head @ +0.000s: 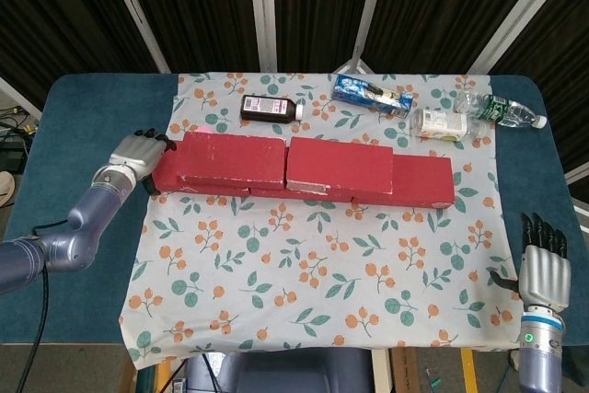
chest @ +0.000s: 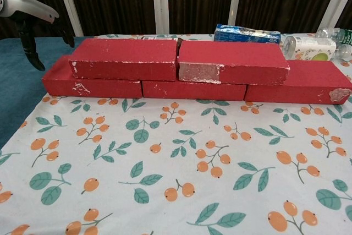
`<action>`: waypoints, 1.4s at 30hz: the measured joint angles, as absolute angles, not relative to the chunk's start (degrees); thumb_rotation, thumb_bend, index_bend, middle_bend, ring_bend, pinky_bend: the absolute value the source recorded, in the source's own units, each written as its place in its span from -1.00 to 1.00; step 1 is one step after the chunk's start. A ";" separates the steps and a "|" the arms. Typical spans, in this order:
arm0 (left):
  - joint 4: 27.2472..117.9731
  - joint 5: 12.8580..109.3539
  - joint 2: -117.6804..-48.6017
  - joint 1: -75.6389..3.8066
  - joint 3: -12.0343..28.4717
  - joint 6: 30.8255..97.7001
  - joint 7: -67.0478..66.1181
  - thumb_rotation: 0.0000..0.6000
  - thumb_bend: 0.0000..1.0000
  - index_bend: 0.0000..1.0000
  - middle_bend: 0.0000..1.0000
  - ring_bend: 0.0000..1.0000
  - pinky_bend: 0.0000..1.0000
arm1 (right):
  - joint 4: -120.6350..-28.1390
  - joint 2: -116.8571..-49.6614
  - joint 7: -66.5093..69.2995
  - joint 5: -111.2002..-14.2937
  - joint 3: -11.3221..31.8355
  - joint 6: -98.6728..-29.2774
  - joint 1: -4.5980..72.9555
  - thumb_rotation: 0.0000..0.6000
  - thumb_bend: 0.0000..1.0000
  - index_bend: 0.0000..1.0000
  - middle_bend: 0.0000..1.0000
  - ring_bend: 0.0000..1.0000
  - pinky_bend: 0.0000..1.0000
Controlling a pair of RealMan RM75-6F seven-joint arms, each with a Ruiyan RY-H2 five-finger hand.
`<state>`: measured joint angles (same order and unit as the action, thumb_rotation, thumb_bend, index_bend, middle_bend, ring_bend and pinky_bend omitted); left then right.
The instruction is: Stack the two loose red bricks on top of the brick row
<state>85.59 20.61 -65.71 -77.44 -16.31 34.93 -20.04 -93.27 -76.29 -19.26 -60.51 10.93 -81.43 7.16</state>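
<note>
**A:** Bricks first, or hands?

**B:** Hands, nearest first. The right hand (head: pixel 541 275) waits low at the tabletop's (head: pixel 64 121) near edge, fingers straight and apart, holding nothing. It sits well clear of everything, so I judge it is simply parked out of the way.

**A:** And the other?

**B:** The left hand (head: pixel 134 155) hovers just beside the left end of the brick row (head: pixel 419 181), fingers loosely bent and apart, empty too. In the chest view its dark fingertips (chest: pixel 34 59) hang down next to that end without clearly touching it.

**A:** Where are the two loose bricks?

**B:** To the right of that hand, already up. The left brick (head: pixel 232 157) and the right brick (head: pixel 340 167) lie end to end on the row, each spanning a joint below, which is why they sit steady. The stacking looks finished.

**A:** Beyond them?

**B:** Past the hand's reach along the cloth (head: pixel 304 273): a dark bottle (head: pixel 270 109), a blue packet (head: pixel 373 95), two clear bottles (head: pixel 469 117). Bystanders, I'd say.
</note>
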 measured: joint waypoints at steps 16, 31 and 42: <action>82.84 16.36 -70.32 -78.11 -16.35 34.07 -24.13 1.00 -1.00 -0.62 -0.75 -1.00 -0.81 | -93.16 -76.17 -18.87 -60.20 11.17 -81.39 7.09 1.00 -0.69 -1.00 -1.00 -1.00 -1.00; 83.54 14.11 -69.44 -78.70 -16.94 36.12 -26.76 1.00 -1.00 -0.50 -0.72 -1.00 -0.79 | -93.01 -76.50 -19.34 -59.98 11.07 -80.97 7.37 1.00 -0.69 -1.00 -1.00 -1.00 -1.00; 88.38 13.78 -62.66 -76.80 -16.90 37.05 -24.52 1.00 -1.00 -0.67 -0.79 -1.00 -0.73 | -92.99 -76.68 -19.40 -60.07 11.00 -80.84 7.49 1.00 -0.70 -1.00 -1.00 -1.00 -1.00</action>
<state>88.38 13.78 -62.66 -76.80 -16.90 37.05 -24.52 -92.99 -76.68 -19.40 -60.07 11.00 -80.84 7.49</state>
